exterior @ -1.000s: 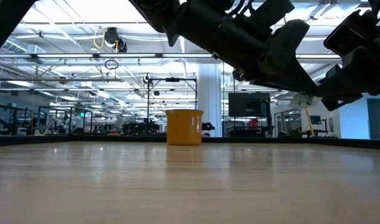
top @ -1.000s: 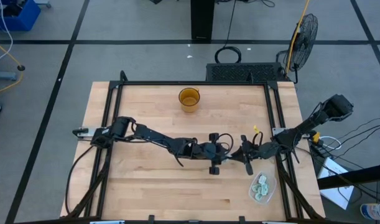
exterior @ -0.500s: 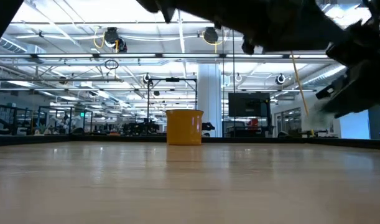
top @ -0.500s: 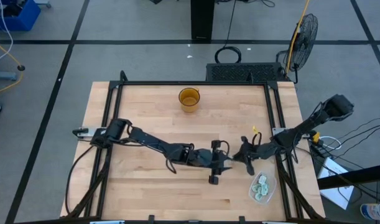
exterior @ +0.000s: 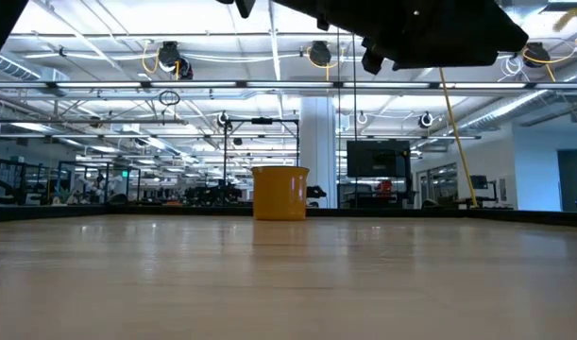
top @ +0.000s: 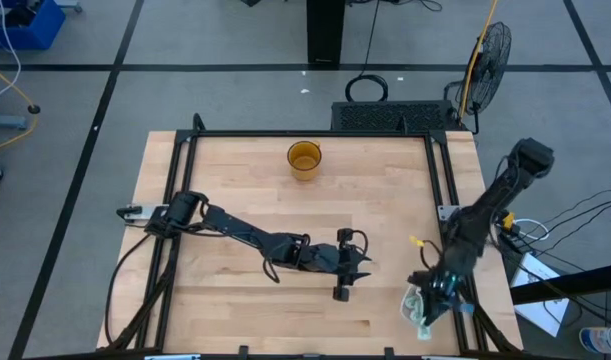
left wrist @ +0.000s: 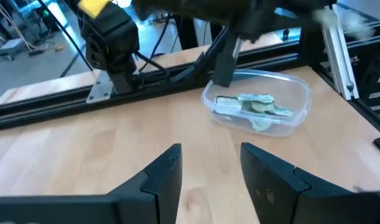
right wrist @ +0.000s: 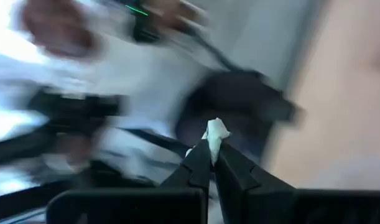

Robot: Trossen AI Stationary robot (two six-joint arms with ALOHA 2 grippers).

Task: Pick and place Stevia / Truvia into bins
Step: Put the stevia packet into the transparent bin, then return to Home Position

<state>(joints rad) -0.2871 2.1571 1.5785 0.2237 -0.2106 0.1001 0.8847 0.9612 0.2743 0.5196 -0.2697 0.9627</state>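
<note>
- Pale green and white sachets [left wrist: 252, 106] lie heaped in the clear shallow tub [left wrist: 298, 93], which sits on the wooden table [top: 235, 170] near its front right corner, just beside the right frame rail.
- My right gripper [right wrist: 213, 154] is pressed together on one more sachet: a small white corner [right wrist: 215, 130] pokes out above the pinching fingertips [right wrist: 198, 163]. In the high view that gripper [top: 431, 290] hangs over the tub [top: 423, 304].
- My left gripper [left wrist: 209, 167] is spread, with nothing between its fingers [left wrist: 165, 171]; it waits well above bare wood near the middle of the table, facing the tub.
- The amber cup [top: 304, 159] stands alone at the far edge, well apart from both arms; I can't see any sachet in it.
- I judge the step in hand to be the drop into the tub. To do it well I'd settle the wrist first, centre the pinch over the tub's open middle, not its rim, come down close above the heap, then part the fingers fully.
- Paper this light can flutter sideways or cling to a finger, so I'd release low and lift straight up.
</note>
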